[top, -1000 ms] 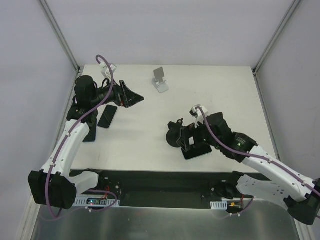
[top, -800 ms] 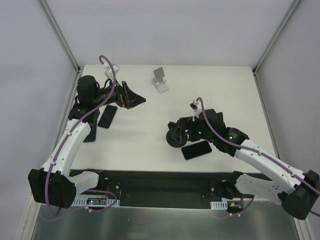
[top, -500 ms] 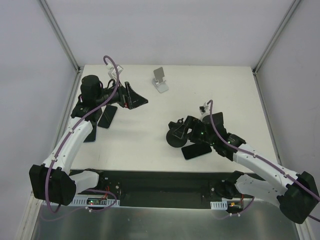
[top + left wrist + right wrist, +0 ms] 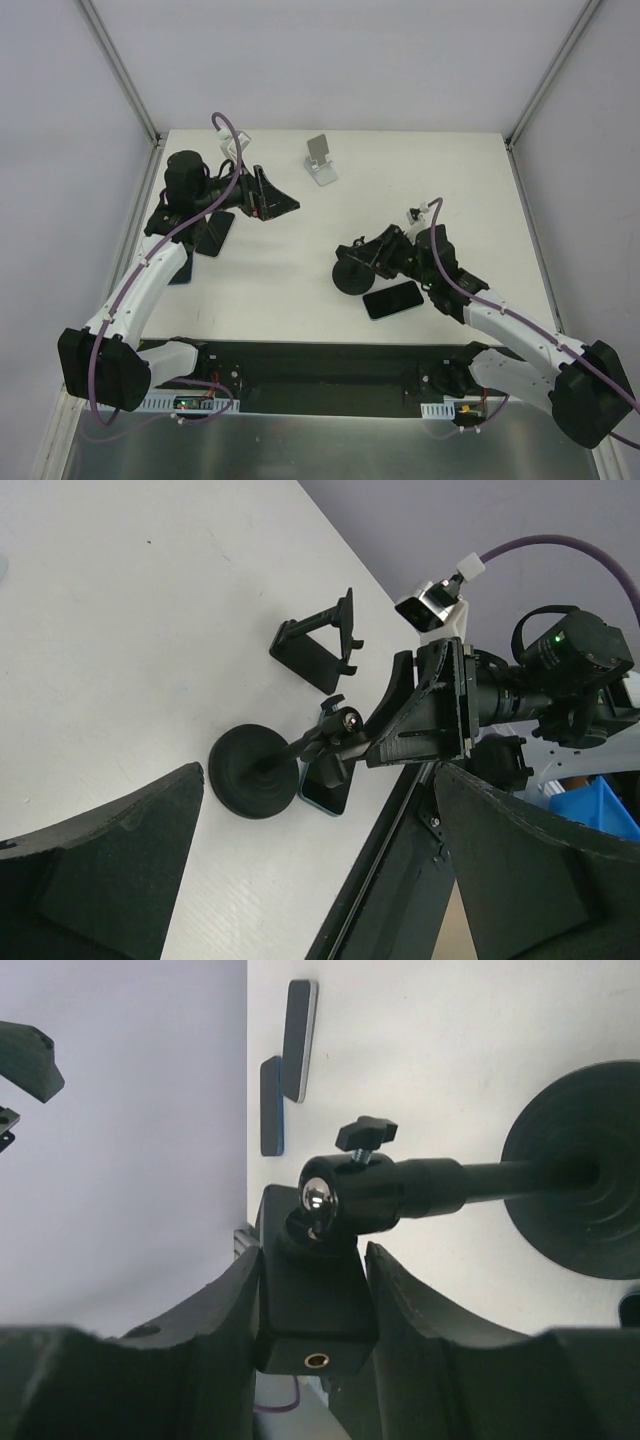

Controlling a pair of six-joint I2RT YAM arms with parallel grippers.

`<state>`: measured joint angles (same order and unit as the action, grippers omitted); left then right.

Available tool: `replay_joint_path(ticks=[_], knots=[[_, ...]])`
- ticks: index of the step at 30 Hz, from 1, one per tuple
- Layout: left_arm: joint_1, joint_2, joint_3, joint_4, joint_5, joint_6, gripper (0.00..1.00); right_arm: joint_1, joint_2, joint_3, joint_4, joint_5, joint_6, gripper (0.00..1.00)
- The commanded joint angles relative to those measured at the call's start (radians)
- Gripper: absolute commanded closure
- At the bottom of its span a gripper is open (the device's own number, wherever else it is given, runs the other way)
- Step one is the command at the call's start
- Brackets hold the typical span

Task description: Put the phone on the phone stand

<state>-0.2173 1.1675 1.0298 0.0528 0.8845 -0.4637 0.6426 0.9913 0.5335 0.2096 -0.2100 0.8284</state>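
Landmark: round base of the black stand, sitting flat on the white table.

- Stand's pole ran from the base up at a slant to a ball joint and a black clamp block.
- Right gripper was at that block, up the pole from the base. Its fingers lay against both sides of the block, partly closed, gripping it.
- Phone lay flat on the table just beside the base, on its near-right side. It was not on the stand and nothing held it.
- Left gripper hung above the table, well left of the base and farther back. Jaws spread wide with nothing between them.
- Two more phones lay far left of the base, the nearer one partly under the left arm.
- White stand stood well behind the base, near the table's far edge.
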Motion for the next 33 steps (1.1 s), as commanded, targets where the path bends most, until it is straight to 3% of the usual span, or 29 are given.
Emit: replay_joint_path(ticks=[1, 3, 4, 10, 15, 24, 26, 29, 33], knots=[[-0.017, -0.017, 0.029, 0.018, 0.011, 0.013, 0.03, -0.009, 0.026, -0.015, 0.14, -0.055, 0.051, 0.74], [-0.02, -0.019, 0.033, 0.012, 0.002, 0.013, 0.03, -0.02, 0.061, -0.017, 0.171, -0.101, 0.035, 0.86], [-0.027, -0.02, 0.041, 0.002, -0.025, 0.001, 0.04, -0.021, 0.078, -0.01, 0.198, -0.13, 0.029, 0.98], [-0.03, -0.002, 0.099, -0.07, -0.001, -0.122, 0.1, -0.027, 0.26, 0.103, 0.352, -0.397, -0.035, 0.99], [-0.03, 0.011, 0.078, -0.07, -0.012, -0.063, 0.11, -0.043, 0.4, 0.196, 0.444, -0.578, -0.032, 0.99], [-0.021, 0.021, 0.009, -0.061, 0.054, 0.002, 0.13, -0.049, 0.582, 0.22, 0.635, -0.669, 0.037, 0.99], [-0.022, 0.015, -0.002, -0.057, 0.067, 0.008, 0.14, -0.05, 0.628, 0.194, 0.823, -0.669, 0.13, 0.99], [-0.022, 0.02, -0.005, -0.056, 0.082, 0.007, 0.14, -0.05, 0.693, 0.183, 0.965, -0.684, 0.187, 0.99], [-0.022, 0.02, -0.01, -0.056, 0.083, 0.007, 0.14, -0.052, 0.733, 0.169, 0.996, -0.684, 0.202, 0.99]])
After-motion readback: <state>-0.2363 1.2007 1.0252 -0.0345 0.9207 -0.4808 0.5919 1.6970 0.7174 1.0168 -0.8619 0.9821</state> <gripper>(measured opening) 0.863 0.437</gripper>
